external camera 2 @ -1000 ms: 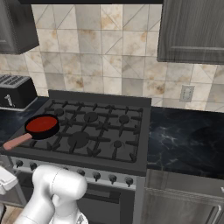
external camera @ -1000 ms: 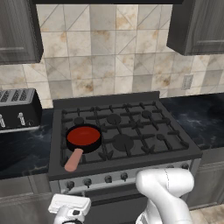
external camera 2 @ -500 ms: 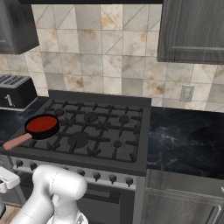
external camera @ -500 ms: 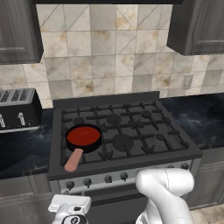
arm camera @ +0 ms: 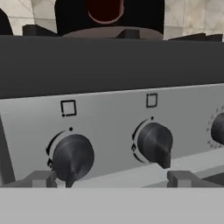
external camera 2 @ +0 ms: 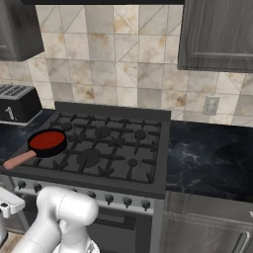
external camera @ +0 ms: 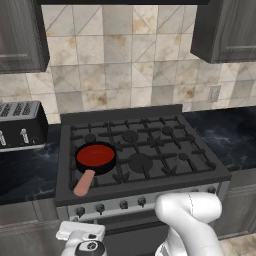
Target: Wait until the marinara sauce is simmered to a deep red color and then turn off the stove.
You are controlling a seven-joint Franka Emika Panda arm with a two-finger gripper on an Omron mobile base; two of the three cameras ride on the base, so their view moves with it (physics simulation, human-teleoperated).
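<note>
I am holding my open, empty gripper before the wide dark grey stove (external camera: 150, 170)'s knobs; the round red marinara sauce (external camera: 95, 155) is looking deep red, shutoff remaining.

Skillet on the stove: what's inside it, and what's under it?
The skillet is filled with smooth deep red marinara sauce. It sits on the black grate at the front left of the stove. The burner below is covered by the pan, so no flame can be judged.
</note>
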